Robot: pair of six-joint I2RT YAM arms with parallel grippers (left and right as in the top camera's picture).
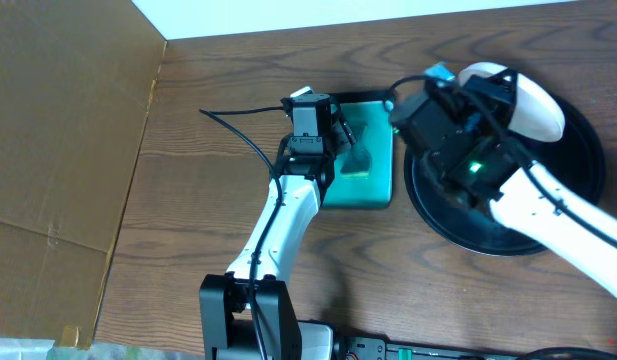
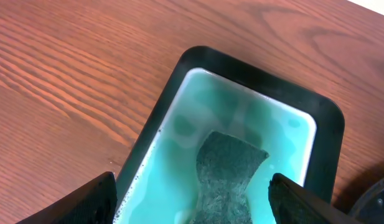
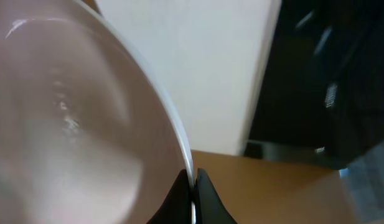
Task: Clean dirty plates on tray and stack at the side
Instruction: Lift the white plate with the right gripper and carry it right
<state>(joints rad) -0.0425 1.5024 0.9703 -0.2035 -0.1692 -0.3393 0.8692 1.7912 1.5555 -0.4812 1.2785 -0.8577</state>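
"Where the right arm reaches over the tray (image 1: 586, 150), what is its claw doing?"

"The right gripper (image 3: 193, 185) is pinched on the rim of a white plate (image 1: 523, 100). Its two fingers (image 3: 176, 199) meet on the thin edge. The plate is held tilted over the round black tray."

"And the left?"

"The left gripper (image 2: 198, 202) hangs with its jaws wide apart over the sponge tray (image 2: 201, 57), just left of the black one on the wooden table (image 1: 203, 170). A dark sponge (image 2: 228, 168) lies in teal liquid between the fingertips (image 2: 95, 199) — whether they touch it, I cannot tell."

"More plates?"

"Cannot tell — the arm covers much of the tray."
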